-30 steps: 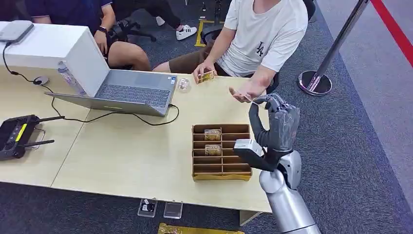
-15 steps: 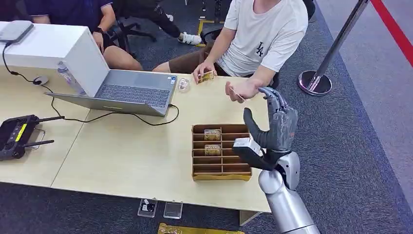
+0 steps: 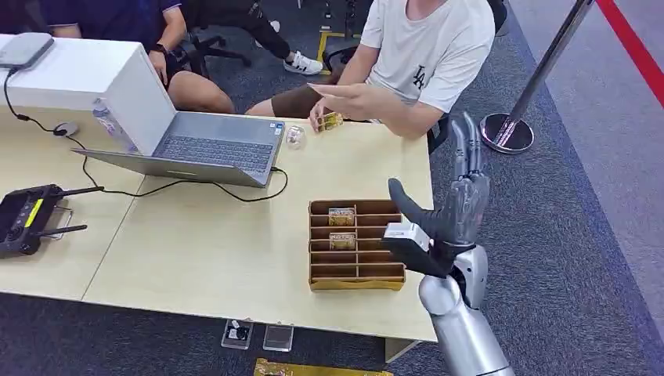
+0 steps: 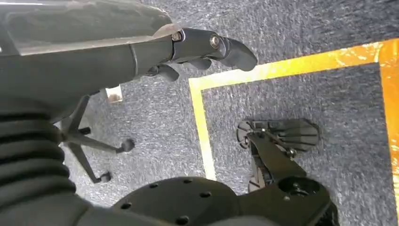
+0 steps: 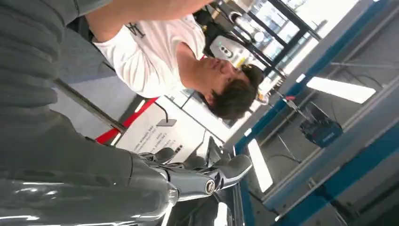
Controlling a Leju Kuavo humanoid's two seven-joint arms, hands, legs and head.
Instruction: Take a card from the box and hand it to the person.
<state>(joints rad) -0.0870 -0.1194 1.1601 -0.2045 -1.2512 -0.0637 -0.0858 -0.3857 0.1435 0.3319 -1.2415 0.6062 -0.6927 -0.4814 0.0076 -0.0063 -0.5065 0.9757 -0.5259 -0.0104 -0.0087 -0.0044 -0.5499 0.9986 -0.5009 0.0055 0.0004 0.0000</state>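
Head view: pale wooden desk (image 3: 203, 235); person in white T-shirt (image 3: 427, 47) seated across holds a thin card (image 3: 333, 88) at chest height — handover looks done. Brown slotted cardboard box (image 3: 356, 244) holds more cards. Right hand (image 3: 458, 207) is raised beside it, fingers (image 3: 467, 145) wide, empty. Left hand (image 4: 207, 47) hangs, open, empty. Next: lower the right arm clear.

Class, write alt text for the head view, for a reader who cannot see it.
The robot's right hand is raised, open and empty beside a wooden divided box holding cards on a pale table. A seated person in a white shirt holds a card above the table's far edge.
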